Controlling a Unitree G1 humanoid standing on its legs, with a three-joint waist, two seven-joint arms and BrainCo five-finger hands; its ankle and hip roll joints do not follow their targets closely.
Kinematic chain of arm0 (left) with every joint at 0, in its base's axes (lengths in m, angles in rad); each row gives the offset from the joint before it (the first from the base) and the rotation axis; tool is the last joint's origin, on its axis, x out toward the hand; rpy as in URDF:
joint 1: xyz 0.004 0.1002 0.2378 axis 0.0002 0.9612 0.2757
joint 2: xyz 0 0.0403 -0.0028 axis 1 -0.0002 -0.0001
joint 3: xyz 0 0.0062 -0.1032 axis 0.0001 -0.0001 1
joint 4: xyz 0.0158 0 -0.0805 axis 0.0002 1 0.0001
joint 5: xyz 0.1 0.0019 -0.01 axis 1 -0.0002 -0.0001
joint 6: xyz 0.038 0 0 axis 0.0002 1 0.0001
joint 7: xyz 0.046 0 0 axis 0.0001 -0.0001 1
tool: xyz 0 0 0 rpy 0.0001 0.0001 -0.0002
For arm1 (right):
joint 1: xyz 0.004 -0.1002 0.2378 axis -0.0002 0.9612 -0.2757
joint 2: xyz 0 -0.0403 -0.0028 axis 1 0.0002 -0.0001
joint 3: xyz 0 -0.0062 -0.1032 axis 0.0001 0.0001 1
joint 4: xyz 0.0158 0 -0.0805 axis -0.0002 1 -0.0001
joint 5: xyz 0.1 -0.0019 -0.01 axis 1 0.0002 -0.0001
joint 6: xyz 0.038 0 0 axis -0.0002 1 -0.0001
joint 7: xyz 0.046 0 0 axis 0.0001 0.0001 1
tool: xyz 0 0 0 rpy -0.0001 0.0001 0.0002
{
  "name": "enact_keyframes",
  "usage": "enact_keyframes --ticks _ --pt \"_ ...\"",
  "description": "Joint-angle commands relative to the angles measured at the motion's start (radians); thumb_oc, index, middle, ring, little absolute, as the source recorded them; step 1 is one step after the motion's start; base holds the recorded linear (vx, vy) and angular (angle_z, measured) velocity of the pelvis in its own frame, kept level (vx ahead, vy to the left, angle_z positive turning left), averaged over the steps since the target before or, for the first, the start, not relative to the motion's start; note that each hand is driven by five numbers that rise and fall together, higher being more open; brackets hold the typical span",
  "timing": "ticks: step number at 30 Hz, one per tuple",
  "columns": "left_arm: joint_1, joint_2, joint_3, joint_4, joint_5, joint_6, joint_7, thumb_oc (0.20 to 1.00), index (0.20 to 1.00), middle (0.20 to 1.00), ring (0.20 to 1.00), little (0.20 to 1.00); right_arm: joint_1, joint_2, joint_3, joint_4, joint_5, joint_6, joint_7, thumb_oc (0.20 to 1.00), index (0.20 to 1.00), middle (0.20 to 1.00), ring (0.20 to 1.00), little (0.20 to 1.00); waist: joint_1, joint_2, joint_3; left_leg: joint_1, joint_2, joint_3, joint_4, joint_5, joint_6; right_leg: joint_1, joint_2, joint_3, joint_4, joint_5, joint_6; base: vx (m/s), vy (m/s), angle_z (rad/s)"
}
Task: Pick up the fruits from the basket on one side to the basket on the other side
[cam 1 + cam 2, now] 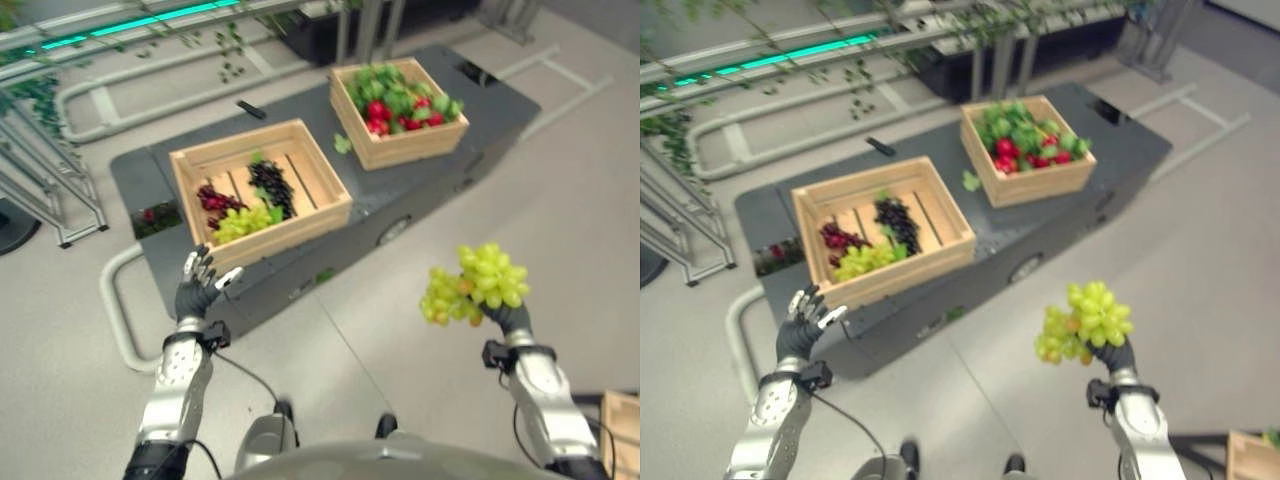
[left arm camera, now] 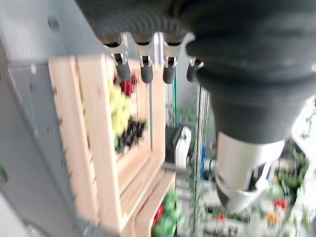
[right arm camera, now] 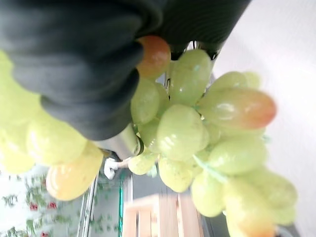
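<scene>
The bunch of green grapes (image 1: 478, 283) is held up in the air by the right hand (image 1: 512, 316), well off to the right of the dark surface (image 1: 490, 110) and over bare floor, not above either crate. In the right wrist view the grapes crowd against the dark cover of the hand; the fingers sit underneath the bunch and appear curled round it, though the fruit hides most of them.

On the surface the near wooden crate (image 1: 318, 222) already holds dark grapes (image 1: 270, 186), reddish grapes (image 1: 213, 199) and another green bunch (image 1: 243, 221). The far crate (image 1: 412, 146) is heaped with green leaves and red fruit (image 1: 377, 110). A small black object (image 1: 251, 109) lies on the surface behind the near crate.

The left hand (image 1: 200, 285) hangs just in front of the near crate's front wall, fingers spread and holding nothing.

The step in hand looks like the carry. To do it well, the right arm should travel across at this height so the hanging grapes clear the crate wall, stop over an open patch of slats beside the fruit already there, lower until the bunch rests, and only then loosen the fingers. A loose cluster can swing, so the sweep wants to be slow and level
</scene>
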Motion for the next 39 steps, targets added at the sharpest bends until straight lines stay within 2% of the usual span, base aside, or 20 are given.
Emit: enact_keyframes --ticks 1,4,6,7,9,10,11,12,13,15,16,17,20,22,27,32,34,35,37,39 --pt "0.007 0.023 0.009 -0.073 -0.036 -0.059 -0.017 1.0 1.0 1.0 1.0 1.0 0.055 -0.052 -0.068 -0.114 0.004 -0.059 -0.006 0.2 0.2 0.2 0.2 0.2 -0.03 0.007 -0.037 -0.113 0.087 -0.03 0.009 0.068 -0.019 0.143 -0.02 -0.002 0.051 -0.142 0.084 -0.16 -0.322 -0.71" --pt "0.006 0.016 0.005 -0.07 -0.056 -0.056 -0.027 1.0 1.0 1.0 1.0 1.0 0.047 -0.078 -0.068 -0.112 -0.003 -0.06 -0.009 0.2 0.2 0.2 0.2 0.2 -0.038 0.034 -0.011 -0.119 0.16 -0.047 -0.002 0.151 -0.068 0.146 0.052 0.037 -0.011 -0.156 0.047 -0.12 -0.268 -0.57" --pt "0.001 0.014 0.001 -0.066 -0.061 -0.057 -0.03 1.0 1.0 1.0 1.0 1.0 0.042 -0.09 -0.07 -0.111 0.0 -0.064 -0.007 0.2 0.2 0.2 0.2 0.2 -0.04 0.041 0.002 -0.121 0.165 -0.075 -0.014 0.173 -0.079 0.148 0.074 0.051 -0.028 -0.155 0.037 -0.13 -0.223 -0.64" --pt "-0.015 0.003 -0.013 -0.054 -0.074 -0.053 -0.033 1.0 1.0 1.0 1.0 1.0 0.034 -0.104 -0.071 -0.108 -0.001 -0.067 -0.012 0.2 0.2 0.2 0.2 0.2 -0.045 0.058 0.025 -0.126 0.17 -0.141 -0.04 0.2 -0.094 0.157 0.11 0.059 -0.057 -0.146 0.021 -0.17 -0.318 -0.62" --pt "-0.017 0.004 -0.017 -0.053 -0.079 -0.052 -0.037 1.0 1.0 1.0 1.0 1.0 0.032 -0.109 -0.071 -0.108 -0.002 -0.067 -0.012 0.2 0.2 0.2 0.2 0.2 -0.048 0.061 0.033 -0.128 0.162 -0.172 -0.046 0.2 -0.094 0.159 0.118 0.062 -0.061 -0.144 0.017 -0.08 -0.208 -0.37" --pt "-0.024 0.002 -0.02 -0.054 -0.091 -0.051 -0.041 1.0 1.0 1.0 1.0 1.0 0.025 -0.12 -0.078 -0.096 -0.002 -0.067 -0.014 0.2 0.2 0.2 0.2 0.2 -0.043 0.064 0.046 -0.139 0.14 -0.248 -0.05 0.199 -0.097 0.159 0.135 0.082 -0.071 -0.138 0.006 -0.04 -0.131 -0.24" --pt "-0.025 0.002 -0.02 -0.054 -0.091 -0.052 -0.042 1.0 1.0 1.0 1.0 1.0 0.025 -0.12 -0.078 -0.096 -0.002 -0.067 -0.014 0.2 0.2 0.2 0.2 0.2 -0.045 0.065 0.046 -0.14 0.14 -0.251 -0.048 0.197 -0.097 0.16 0.135 0.08 -0.071 -0.138 0.006 -0.08 -0.298 -0.36" --pt "-0.029 0.003 -0.022 -0.055 -0.096 -0.042 -0.052 1.0 1.0 1.0 1.0 1.0 0.016 -0.128 -0.081 -0.083 -0.003 -0.065 -0.011 0.2 0.2 0.2 0.2 0.2 -0.053 0.062 0.057 -0.156 0.088 -0.309 -0.007 0.156 -0.082 0.15 0.153 0.107 -0.073 -0.127 -0.009 -0.04 -0.163 -0.31" --pt "-0.029 0.003 -0.021 -0.055 -0.096 -0.041 -0.052 1.0 1.0 1.0 1.0 1.0 0.016 -0.128 -0.081 -0.083 -0.003 -0.064 -0.011 0.2 0.2 0.2 0.2 0.2 -0.053 0.062 0.058 -0.156 0.087 -0.309 -0.002 0.152 -0.081 0.151 0.152 0.107 -0.073 -0.128 -0.009 -0.05 -0.197 -0.35" --pt "-0.03 0.006 -0.028 -0.054 -0.088 -0.04 -0.065 1.0 1.0 1.0 1.0 1.0 0.015 -0.13 -0.087 -0.079 -0.004 -0.068 -0.004 0.2 0.2 0.2 0.2 0.2 -0.059 0.055 0.061 -0.164 0.006 -0.324 0.048 0.096 -0.047 0.149 0.158 0.129 -0.082 -0.12 -0.019 -0.03 -0.073 -0.37" --pt "-0.031 0.006 -0.028 -0.053 -0.088 -0.04 -0.065 1.0 1.0 1.0 1.0 1.0 0.014 -0.13 -0.088 -0.079 -0.004 -0.068 -0.004 0.2 0.2 0.2 0.2 0.2 -0.059 0.056 0.059 -0.17 0.007 -0.324 0.051 0.098 -0.045 0.145 0.159 0.129 -0.082 -0.117 -0.018 -0.09 -0.093 -0.54" --pt "-0.04 0.009 -0.037 -0.051 -0.083 -0.036 -0.08 1.0 1.0 1.0 1.0 1.0 0.005 -0.121 -0.09 -0.058 -0.004 -0.071 -0.008 0.2 0.2 0.2 0.2 0.2 -0.062 0.056 0.056 -0.187 -0.084 -0.325 0.069 0.061 -0.006 0.136 0.176 0.151 -0.088 -0.107 -0.028 -0.06 -0.057 -0.95" --pt "-0.044 0.009 -0.057 -0.029 -0.077 -0.029 -0.079 1.0 1.0 1.0 1.0 1.0 -0.002 -0.111 -0.092 -0.034 -0.012 -0.078 -0.026 0.2 0.2 0.2 0.2 0.2 -0.069 0.068 0.025 -0.165 -0.154 -0.31 0.02 0.04 0.045 0.125 0.201 0.187 -0.08 -0.118 -0.032 0.04 0.015 -0.56" --pt "-0.055 0.016 -0.081 -0.017 -0.072 -0.03 -0.075 1.0 1.0 1.0 1.0 1.0 -0.003 -0.098 -0.086 -0.029 -0.01 -0.076 -0.028 0.2 0.2 0.2 0.2 0.2 -0.084 0.067 0.011 -0.142 -0.15 -0.339 -0.027 0.073 0.037 0.12 0.209 0.195 -0.062 -0.134 -0.036 0.12 0.074 -0.26" --pt "-0.086 0.028 -0.112 -0.015 -0.062 -0.017 -0.064 1.0 1.0 1.0 1.0 1.0 -0.018 -0.073 -0.08 -0.011 0.006 -0.079 -0.044 0.2 0.2 0.2 0.2 0.2 -0.114 0.037 -0.023 -0.084 -0.132 -0.313 -0.069 0.04 0.054 0.041 0.191 0.204 0.101 -0.179 -0.024 0.05 0.047 -0.07" --pt "-0.112 0.058 -0.133 -0.013 -0.043 -0.016 -0.043 1.0 1.0 1.0 1.0 1.0 -0.047 -0.036 -0.057 0.005 0.037 -0.077 -0.057 0.2 0.2 0.2 0.2 0.2 -0.155 0.038 0.026 -0.014 -0.068 -0.283 -0.094 0.023 0.058 -0.146 0.225 0.217 0.386 -0.144 0.072 -0.03 0.023 -0.36" --pt "-0.127 0.067 -0.132 -0.017 -0.043 -0.016 -0.033 1.0 1.0 1.0 1.0 1.0 -0.049 -0.024 -0.054 0.004 0.04 -0.076 -0.067 0.2 0.2 0.2 0.2 0.2 -0.157 0.046 0.029 -0.005 -0.057 -0.279 -0.101 0.017 0.053 -0.155 0.177 0.193 0.356 -0.15 0.061 0.01 -0.02 -0.08" --pt "-0.13 0.071 -0.125 -0.025 -0.047 -0.019 -0.032 1.0 1.0 1.0 1.0 1.0 -0.056 -0.021 -0.053 0.004 0.039 -0.075 -0.069 0.2 0.2 0.2 0.2 0.2 -0.147 0.054 0.026 -0.005 -0.043 -0.261 -0.106 0.011 0.043 -0.149 0.106 0.158 0.303 -0.141 0.05 0.03 -0.07 -0.16" --pt "-0.139 0.068 -0.121 -0.027 -0.057 -0.021 -0.027 1.0 1.0 1.0 1.0 1.0 -0.064 -0.017 -0.051 0.013 0.037 -0.072 -0.075 0.2 0.2 0.2 0.2 0.2 -0.135 0.058 0.028 0.014 -0.02 -0.229 -0.111 -0.01 0.022 -0.159 0.012 0.106 0.199 -0.088 0.052 0.08 -0.127 -0.59" --pt "-0.143 0.067 -0.123 -0.025 -0.059 -0.02 -0.026 1.0 1.0 1.0 1.0 1.0 -0.064 -0.017 -0.052 0.018 0.035 -0.068 -0.076 0.2 0.2 0.2 0.2 0.2 -0.131 0.059 0.03 0.024 -0.019 -0.224 -0.111 -0.02 0.017 -0.153 -0.006 0.105 0.151 -0.054 0.058 0.14 -0.106 -0.75"
